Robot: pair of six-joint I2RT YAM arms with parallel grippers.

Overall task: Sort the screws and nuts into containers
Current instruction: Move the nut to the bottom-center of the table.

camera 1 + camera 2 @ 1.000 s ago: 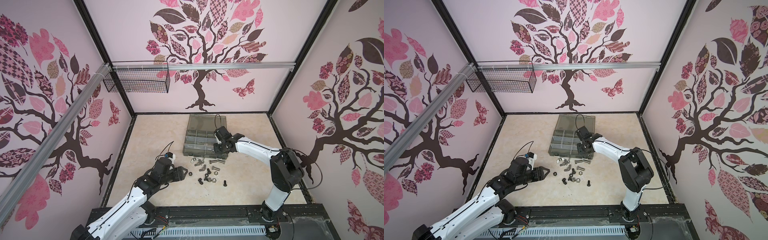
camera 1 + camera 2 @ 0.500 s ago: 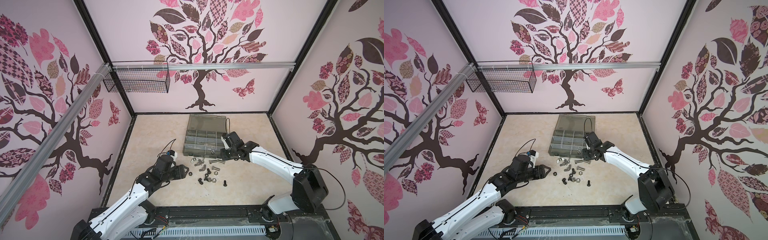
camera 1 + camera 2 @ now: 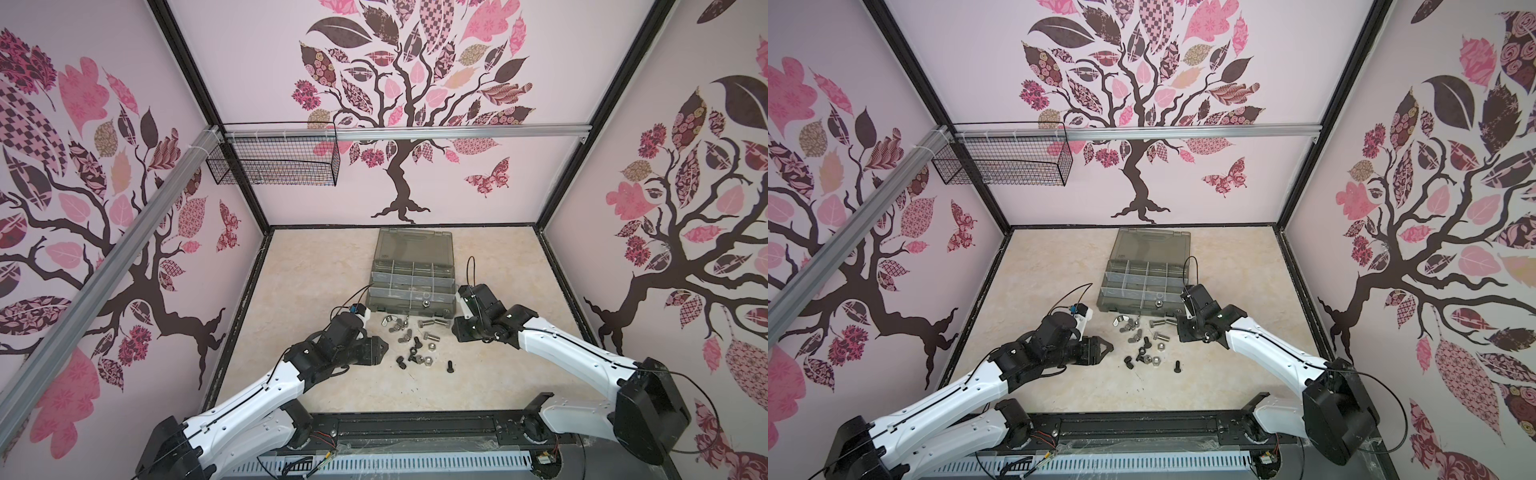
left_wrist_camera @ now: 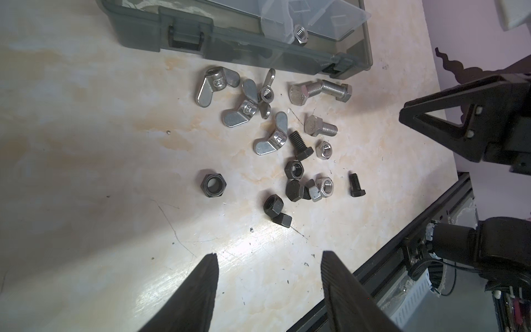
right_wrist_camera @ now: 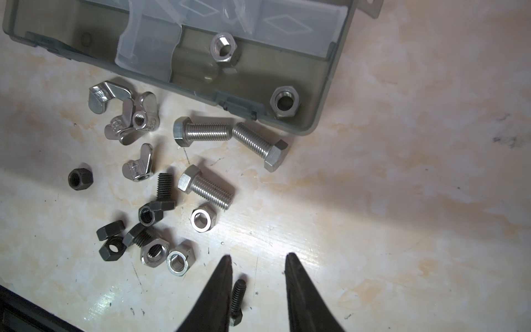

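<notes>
Beige tabletop (image 3: 316,266) holds loose screws (image 4: 321,128) and nuts (image 4: 215,83) beside an open grey case (image 3: 390,305). Near it, left tool (image 4: 268,254) and right tool (image 5: 258,255) stand parted, empty.

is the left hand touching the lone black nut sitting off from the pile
Apart. The left wrist view shows a plain gap between the open left hand and the lone black nut, which lies well beyond both fingertips.

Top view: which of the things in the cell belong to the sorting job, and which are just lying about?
Job: silver bolts, black bolts, hex nuts and wing nuts, loose on the table; grey organizer case, a silver nut already inside.
Not the job: wire mesh basket up on the wall; aluminium rail.
</notes>
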